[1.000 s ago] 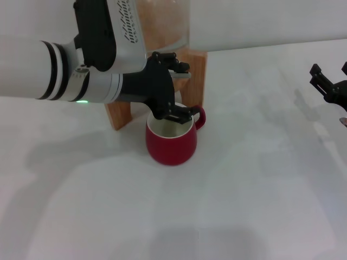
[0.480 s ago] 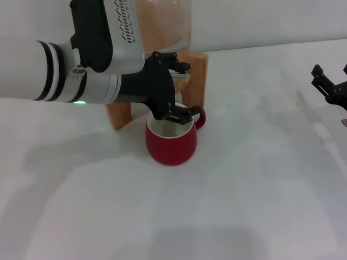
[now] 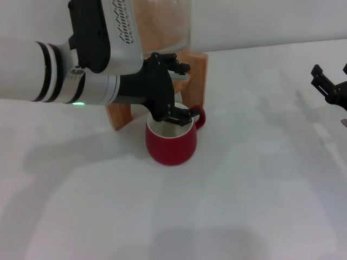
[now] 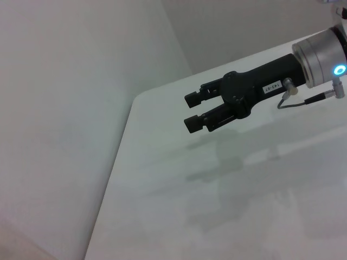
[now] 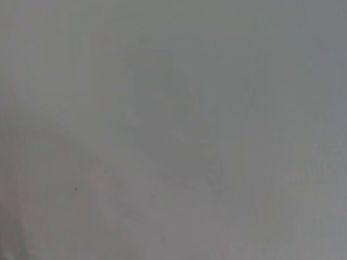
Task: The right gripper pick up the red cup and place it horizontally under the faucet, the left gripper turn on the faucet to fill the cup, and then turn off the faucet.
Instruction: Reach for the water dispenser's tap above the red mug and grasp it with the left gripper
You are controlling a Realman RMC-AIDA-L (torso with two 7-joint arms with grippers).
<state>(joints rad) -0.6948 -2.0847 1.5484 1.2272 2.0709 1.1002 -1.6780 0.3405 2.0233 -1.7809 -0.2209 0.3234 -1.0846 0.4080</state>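
Observation:
The red cup (image 3: 171,143) stands upright on the white table, right in front of the wooden stand (image 3: 198,73), with its handle (image 3: 200,116) to the right. My left gripper (image 3: 177,89) reaches in from the left above the cup's mouth. Its fingers are spread, one above and one at the cup's rim, and straddle the spot where the faucet sits. The faucet is almost wholly hidden behind the claw. My right gripper (image 3: 331,78) hovers at the far right edge, open and empty. It also shows in the left wrist view (image 4: 190,112).
The glass dispenser (image 3: 162,24) rises above the stand at the back. The white table (image 3: 255,179) stretches in front and to the right of the cup. The right wrist view shows only plain grey surface.
Almost nothing: my left arm has shifted slightly to the left and the right gripper has stayed where it was. The cup has not moved.

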